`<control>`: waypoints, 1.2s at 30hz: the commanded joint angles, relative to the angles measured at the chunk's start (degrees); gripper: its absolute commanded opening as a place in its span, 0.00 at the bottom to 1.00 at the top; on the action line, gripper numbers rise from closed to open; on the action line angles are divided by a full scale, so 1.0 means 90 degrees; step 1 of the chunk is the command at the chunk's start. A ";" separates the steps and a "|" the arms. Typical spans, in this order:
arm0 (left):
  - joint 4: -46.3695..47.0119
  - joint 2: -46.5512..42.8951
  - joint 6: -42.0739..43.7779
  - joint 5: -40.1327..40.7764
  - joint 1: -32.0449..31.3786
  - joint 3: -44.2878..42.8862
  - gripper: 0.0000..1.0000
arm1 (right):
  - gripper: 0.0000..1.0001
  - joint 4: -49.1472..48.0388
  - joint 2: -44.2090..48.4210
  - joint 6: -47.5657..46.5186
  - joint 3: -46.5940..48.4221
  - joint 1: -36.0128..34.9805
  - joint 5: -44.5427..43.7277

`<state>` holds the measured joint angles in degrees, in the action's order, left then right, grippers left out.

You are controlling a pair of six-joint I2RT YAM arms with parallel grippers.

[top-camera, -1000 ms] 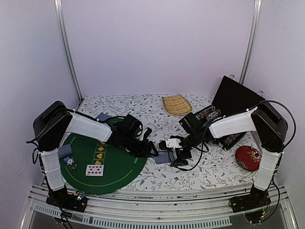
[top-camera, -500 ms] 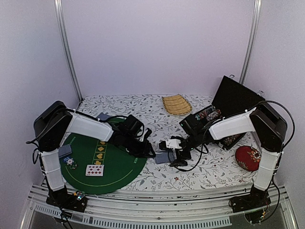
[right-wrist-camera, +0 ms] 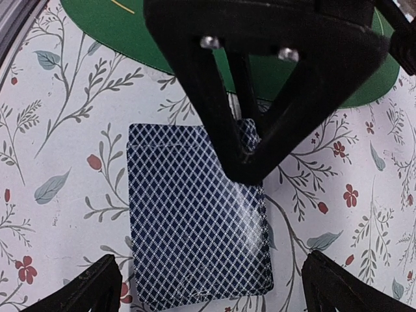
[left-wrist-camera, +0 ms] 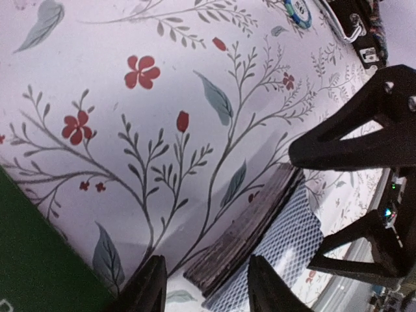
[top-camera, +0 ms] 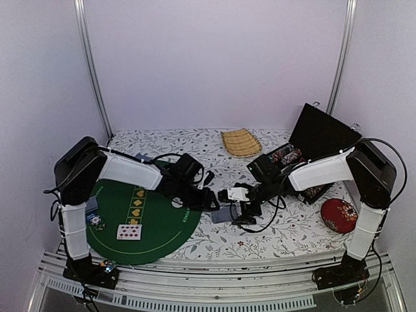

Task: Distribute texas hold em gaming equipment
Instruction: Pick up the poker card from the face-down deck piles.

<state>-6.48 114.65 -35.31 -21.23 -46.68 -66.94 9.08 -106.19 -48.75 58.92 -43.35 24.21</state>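
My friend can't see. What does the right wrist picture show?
A deck of blue criss-cross-backed playing cards lies face down on a flowery tablecloth, between the wide-open fingers of the right end effector. The left end effector, black and pointed, reaches in from the top to the deck's far edge, with a green mat behind.

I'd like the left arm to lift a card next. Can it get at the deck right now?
Probably yes: the left gripper is open at the edge of the deck. The right gripper hovers over the same deck, jaws wide, so room is tight.
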 commanded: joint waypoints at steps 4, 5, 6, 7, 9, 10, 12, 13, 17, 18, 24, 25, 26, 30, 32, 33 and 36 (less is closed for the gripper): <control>-0.0984 0.0267 0.0420 0.0633 -0.0305 -0.0300 0.40 | 0.99 -0.0120 0.0209 0.0084 -0.0038 0.0022 -0.0110; -0.1036 0.0200 0.0453 0.0664 -0.0299 -0.0255 0.39 | 0.99 -0.0120 0.0220 0.0085 -0.0038 0.0017 -0.0111; -0.1039 0.0113 0.0474 0.0691 -0.0296 -0.0184 0.39 | 0.99 -0.0124 0.0237 0.0085 -0.0042 0.0017 -0.0098; -0.1026 0.0011 0.0497 0.0719 -0.0295 -0.0114 0.39 | 0.99 -0.0129 0.0244 0.0085 -0.0050 0.0020 -0.0088; -0.0995 -0.0131 0.0531 0.0763 -0.0298 0.0029 0.39 | 0.99 -0.0130 0.0265 0.0085 -0.0074 0.0019 -0.0090; -0.0992 -0.0159 0.0555 0.0800 -0.0293 0.0097 0.39 | 0.99 -0.0130 0.0265 0.0085 -0.0072 0.0022 -0.0104; -0.1019 -0.0153 0.0573 0.0962 -0.0295 0.0166 0.38 | 0.99 -0.0130 0.0257 0.0094 -0.0064 0.0020 -0.0141; -0.1048 -0.0159 0.0574 0.1004 -0.0289 0.0177 0.38 | 0.99 -0.0130 0.0259 0.0102 -0.0065 0.0017 -0.0149; -0.0918 -0.0271 0.0537 0.0899 -0.0283 0.0206 0.45 | 0.99 -0.0113 0.0275 0.0124 -0.0042 0.0013 -0.0122; -0.0843 -0.0393 0.0540 0.0832 -0.0283 0.0198 0.47 | 0.99 -0.0111 0.0285 0.0124 -0.0042 0.0014 -0.0126; -0.0081 -0.0709 0.0408 -0.0034 -0.0083 0.0495 0.53 | 0.99 -0.0101 0.0341 0.0142 -0.0042 0.0015 -0.0151; 0.0012 -0.0716 0.0352 -0.0185 -0.0023 0.0600 0.53 | 0.99 -0.0109 0.0357 0.0143 -0.0042 0.0015 -0.0151; 0.0098 -0.0716 0.0287 -0.0306 0.0011 0.0677 0.51 | 0.99 -0.0118 0.0359 0.0151 -0.0042 0.0020 -0.0155; 0.0219 -0.0583 0.0243 -0.0729 0.0039 0.0767 0.43 | 0.99 -0.0122 0.0366 0.0153 -0.0033 0.0019 -0.0169; 0.0234 -0.0510 0.0269 -0.0798 0.0040 0.0740 0.38 | 0.99 -0.0120 0.0380 0.0162 -0.0037 0.0017 -0.0180; 0.0266 -0.0495 0.0271 -0.0834 0.0037 0.0731 0.35 | 0.99 -0.0120 0.0386 0.0163 -0.0033 0.0020 -0.0180; 0.0415 -0.0504 0.0272 -0.0992 0.0032 0.0700 0.16 | 0.99 -0.0121 0.0392 0.0198 -0.0034 0.0018 -0.0190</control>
<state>-5.96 109.62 -33.10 -26.46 -46.78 -60.38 8.56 -104.40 -47.75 58.85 -43.35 22.81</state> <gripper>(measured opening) 0.287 0.990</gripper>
